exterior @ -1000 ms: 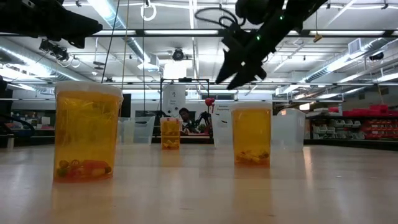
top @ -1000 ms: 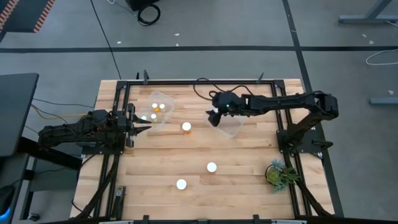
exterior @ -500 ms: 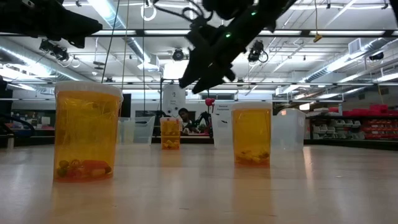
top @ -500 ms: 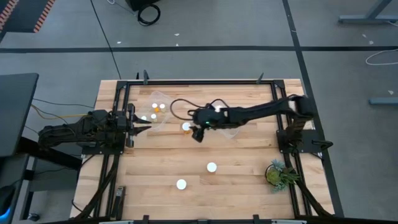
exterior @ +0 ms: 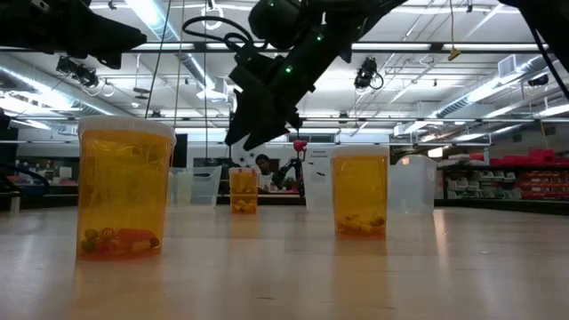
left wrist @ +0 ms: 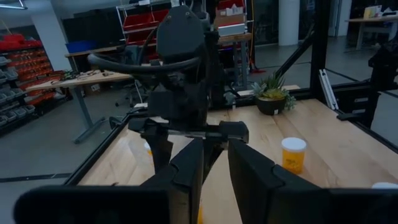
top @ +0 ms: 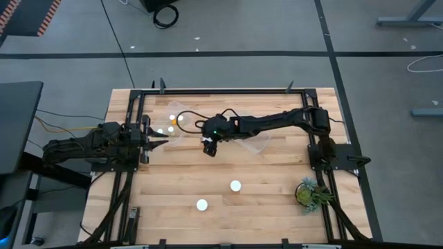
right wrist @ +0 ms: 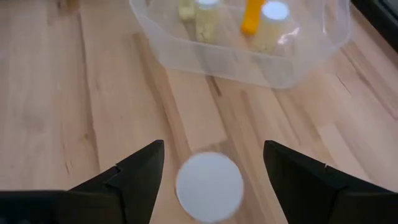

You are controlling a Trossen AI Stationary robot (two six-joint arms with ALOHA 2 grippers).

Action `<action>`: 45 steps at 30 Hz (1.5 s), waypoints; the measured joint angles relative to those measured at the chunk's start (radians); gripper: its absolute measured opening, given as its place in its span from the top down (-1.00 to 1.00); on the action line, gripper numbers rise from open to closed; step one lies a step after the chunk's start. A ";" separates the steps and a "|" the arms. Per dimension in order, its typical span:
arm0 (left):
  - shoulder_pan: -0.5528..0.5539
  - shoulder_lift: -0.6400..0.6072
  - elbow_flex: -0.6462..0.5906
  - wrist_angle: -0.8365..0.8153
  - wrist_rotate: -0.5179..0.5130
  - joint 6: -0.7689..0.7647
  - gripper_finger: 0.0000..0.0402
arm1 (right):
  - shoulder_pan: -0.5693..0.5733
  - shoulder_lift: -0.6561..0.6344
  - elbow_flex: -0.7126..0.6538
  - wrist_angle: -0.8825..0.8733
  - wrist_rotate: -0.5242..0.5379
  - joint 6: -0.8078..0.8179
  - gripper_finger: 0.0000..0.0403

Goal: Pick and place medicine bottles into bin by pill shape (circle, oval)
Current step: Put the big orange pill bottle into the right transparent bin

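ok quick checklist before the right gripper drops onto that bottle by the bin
1. Right gripper open: ok, fingers spread wide.
2. Bottle centred between the fingers: ok in the right wrist view.
3. Bottle upright, white cap up: ok.
4. Clear bin apart from the bottle: ok, bare wood between them.
5. Left gripper out of the way: ok, parked at the table's left edge.
6. Pill shape inside: cannot tell.

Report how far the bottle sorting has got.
Done: several medicine bottles lie in the left clear bin. In hand: the right gripper is open above a white-capped bottle standing beside that bin. Left: two bottles stand on the table. The left gripper waits at the left edge.
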 joint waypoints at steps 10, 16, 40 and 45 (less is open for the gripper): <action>0.000 0.000 0.000 0.000 0.000 0.000 0.54 | 0.001 0.087 -0.001 0.054 0.000 -0.019 -0.39; 0.000 0.000 0.000 0.000 0.000 0.000 0.53 | 0.001 0.102 -0.002 0.053 0.000 -0.021 -0.39; 0.000 0.000 0.000 0.000 0.000 0.000 0.54 | 0.003 -0.030 -0.002 -0.093 0.000 -0.004 -0.16; 0.000 0.000 0.000 0.000 0.000 0.000 0.56 | 0.017 -0.151 -0.002 -0.165 0.001 0.017 -0.16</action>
